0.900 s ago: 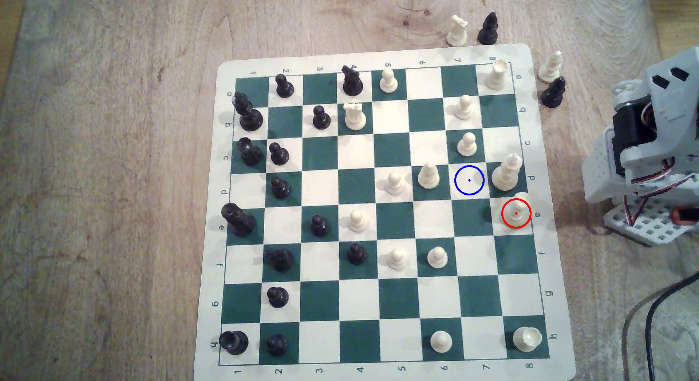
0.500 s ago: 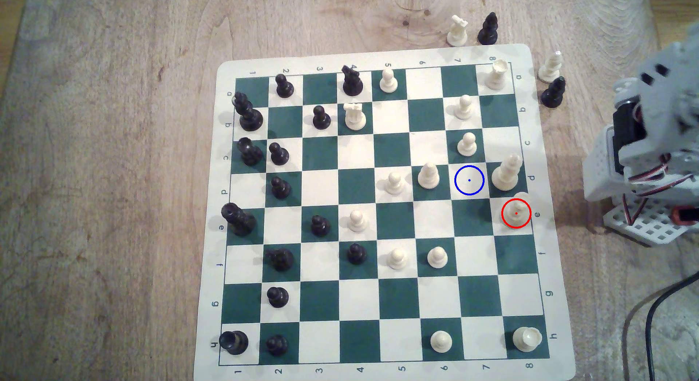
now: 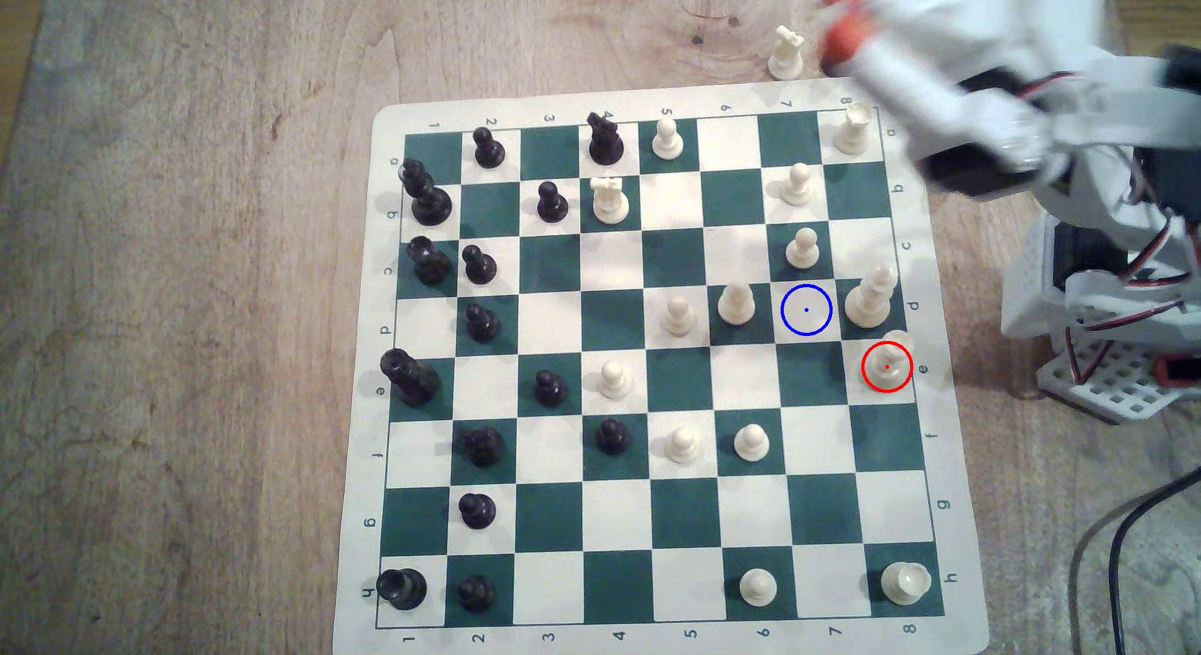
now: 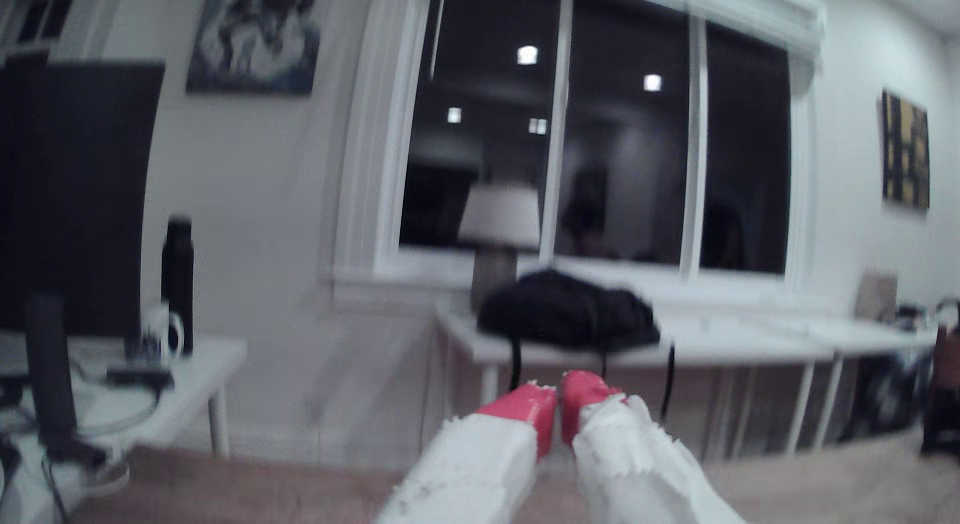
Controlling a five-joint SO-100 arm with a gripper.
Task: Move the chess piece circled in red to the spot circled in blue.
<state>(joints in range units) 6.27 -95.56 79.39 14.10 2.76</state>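
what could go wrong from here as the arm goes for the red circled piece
1. The circled piece stands on the board's edge square, right beside a taller cream piece; a descending pincer could knock that neighbour over.
2. The pincer, blurred with motion in the exterior view, is above off-board pieces like the cream knight and could clip them.
3. The blue spot is hemmed by the tall piece and two pawns, so placing may bump one.

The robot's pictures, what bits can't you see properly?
- Exterior view: the white arm with orange-tipped gripper is motion-blurred; its jaws can't be read.
- Exterior view: the tall cream chess piece circled in red blends into its cream square.
- Wrist view: the gripper points at a blurred room, not the green-and-cream chessboard.
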